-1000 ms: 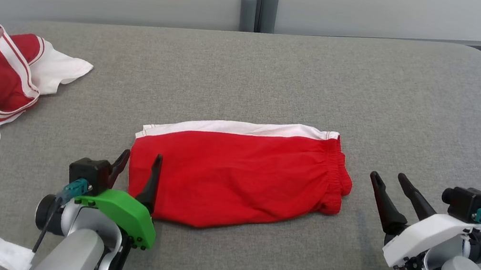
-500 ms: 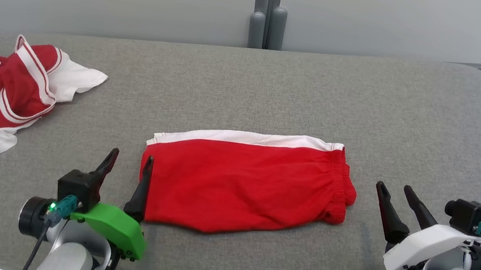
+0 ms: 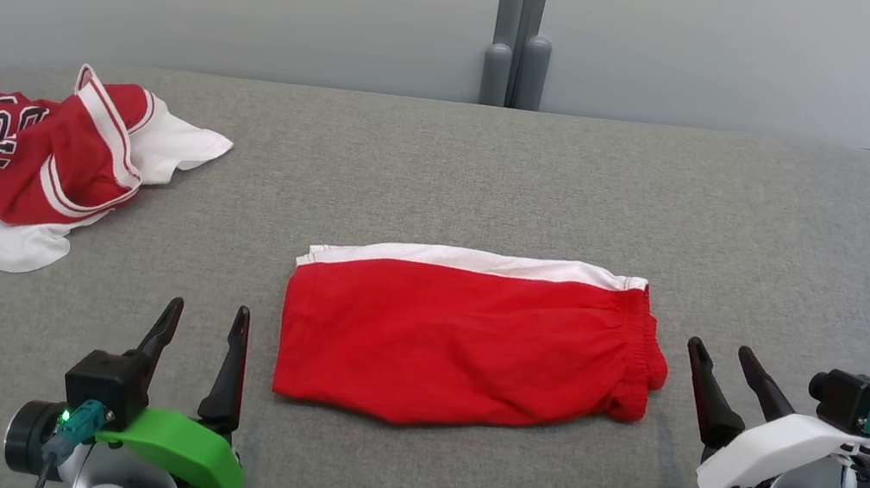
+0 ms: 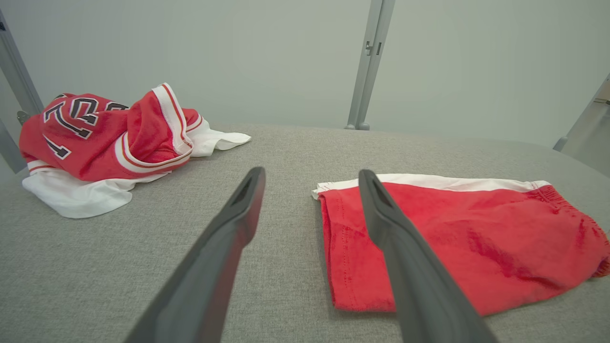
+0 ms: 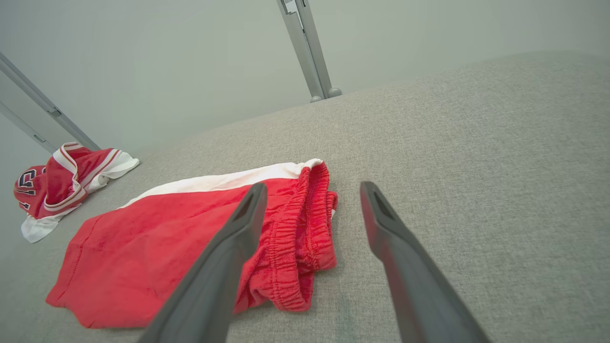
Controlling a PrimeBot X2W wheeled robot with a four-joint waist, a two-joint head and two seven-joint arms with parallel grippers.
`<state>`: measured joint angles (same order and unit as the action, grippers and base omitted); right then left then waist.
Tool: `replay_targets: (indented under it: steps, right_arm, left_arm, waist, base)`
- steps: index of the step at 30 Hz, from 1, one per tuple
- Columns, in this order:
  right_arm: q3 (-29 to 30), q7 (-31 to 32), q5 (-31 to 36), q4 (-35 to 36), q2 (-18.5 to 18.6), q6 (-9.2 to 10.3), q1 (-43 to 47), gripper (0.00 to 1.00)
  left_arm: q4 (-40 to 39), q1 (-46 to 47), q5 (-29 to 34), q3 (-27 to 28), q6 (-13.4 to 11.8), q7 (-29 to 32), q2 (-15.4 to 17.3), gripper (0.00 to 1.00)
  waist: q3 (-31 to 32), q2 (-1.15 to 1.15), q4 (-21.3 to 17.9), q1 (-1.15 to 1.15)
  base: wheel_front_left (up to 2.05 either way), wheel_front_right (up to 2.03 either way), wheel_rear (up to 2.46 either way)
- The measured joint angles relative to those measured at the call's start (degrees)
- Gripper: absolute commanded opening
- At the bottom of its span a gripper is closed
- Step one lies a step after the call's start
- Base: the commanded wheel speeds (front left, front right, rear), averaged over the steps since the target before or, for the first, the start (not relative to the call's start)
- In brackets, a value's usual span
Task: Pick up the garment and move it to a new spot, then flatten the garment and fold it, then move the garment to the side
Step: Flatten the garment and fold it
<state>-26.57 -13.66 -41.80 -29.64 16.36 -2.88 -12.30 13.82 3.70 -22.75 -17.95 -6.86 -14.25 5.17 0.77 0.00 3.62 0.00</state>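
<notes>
There's the left hand (image 3: 209,306), green-cuffed, spread wide and holding nothing, its fingers hovering just off the hem end of the folded red shorts with the white side stripe (image 3: 464,336). Over on the other end, the right hand (image 3: 719,348), white-cuffed, is equally wide and empty, just beside the gathered elastic waistband. So the shorts lie flat between the two hands, in the middle of the grey fabric-covered bench (image 3: 499,167), apparently folded in half lengthwise. Far off to the left sits a crumpled red-and-white jersey with dark lettering (image 3: 29,158), well apart from the action.

My read is that the fold looks done or close to it, and shifting the shorts aside is coming up. To do that cleanly, come in low from both ends and pinch every layer together, bunched waistband included. Then lift level and in step, or the fold spills open. Steer clear of that jersey.
</notes>
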Motion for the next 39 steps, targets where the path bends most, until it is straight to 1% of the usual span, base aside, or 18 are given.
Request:
replay_targets:
  steps: [2,4,7,10,19,24,29,36,38,39]
  right_arm:
    - [0.0,0.0,0.0,-0.8,0.0,0.01,0.0,1.00]
    - [-0.1,1.2,-0.2,-2.5,0.3,0.33,0.0,1.00]
    - [0.3,2.9,-1.6,-3.9,-0.1,0.32,-0.3,1.00]
    - [1.2,4.1,-3.6,-5.2,-0.5,0.32,-1.0,1.00]
    - [3.6,6.7,-6.1,-9.3,-0.5,0.49,-4.3,1.00]
    - [3.7,8.1,-6.2,-11.9,-0.4,1.49,-5.0,1.00]
    - [3.4,9.0,-6.2,-13.5,-0.4,1.52,-6.2,1.00]
    - [3.9,10.2,-7.4,-15.4,-1.1,1.37,-6.5,1.00]
    - [4.1,10.4,-8.0,-15.7,-1.6,0.77,-6.8,1.00]
    - [4.3,10.6,-8.7,-15.9,-2.1,0.24,-7.1,0.82]
  left_arm:
    - [-0.9,-0.4,0.4,0.0,0.0,0.0,-0.1,1.00]
    - [-2.2,-0.8,1.1,-0.3,0.0,0.0,-0.3,1.00]
    - [-3.5,-0.8,2.1,-0.7,0.0,0.0,-0.4,1.00]
    - [-4.2,-0.9,2.5,-1.0,0.0,0.0,-0.6,1.00]
    - [-5.7,-1.9,3.4,-1.4,-0.1,-0.2,-0.8,1.00]
    - [-7.0,-2.0,3.4,-1.0,-0.1,-0.2,-1.1,1.00]
    - [-7.6,-2.9,3.4,0.6,-0.1,-0.2,-1.2,1.00]
    - [-8.3,-3.4,3.4,0.7,-0.1,-0.2,-1.7,1.00]
    - [-8.4,-3.5,3.4,0.7,-0.1,-0.2,-1.9,1.00]
    - [-8.5,-3.7,3.4,0.7,-0.1,-0.2,-1.9,1.00]
  waist:
    - [-0.1,0.00,0.6,0.00]
    - [-0.3,0.00,1.6,0.00]
    - [-0.8,0.00,2.8,0.00]
    - [-1.4,0.00,4.1,0.00]
    - [-3.6,0.00,8.6,0.00]
    - [-4.9,0.00,10.8,0.00]
    - [-6.3,0.00,11.7,0.00]
    - [-7.0,0.00,11.8,0.00]
    - [-7.0,0.00,11.7,0.00]
    - [-7.1,0.00,11.6,0.00]
  base:
    - [0.00,0.00,0.00]
    - [0.00,0.00,0.00]
    - [0.00,0.00,0.00]
    - [0.00,0.00,0.00]
    - [0.00,0.00,0.00]
    - [0.00,0.00,0.00]
    - [0.00,0.00,0.00]
    - [0.00,0.00,0.00]
    - [0.00,0.00,0.00]
    - [0.00,0.00,0.00]
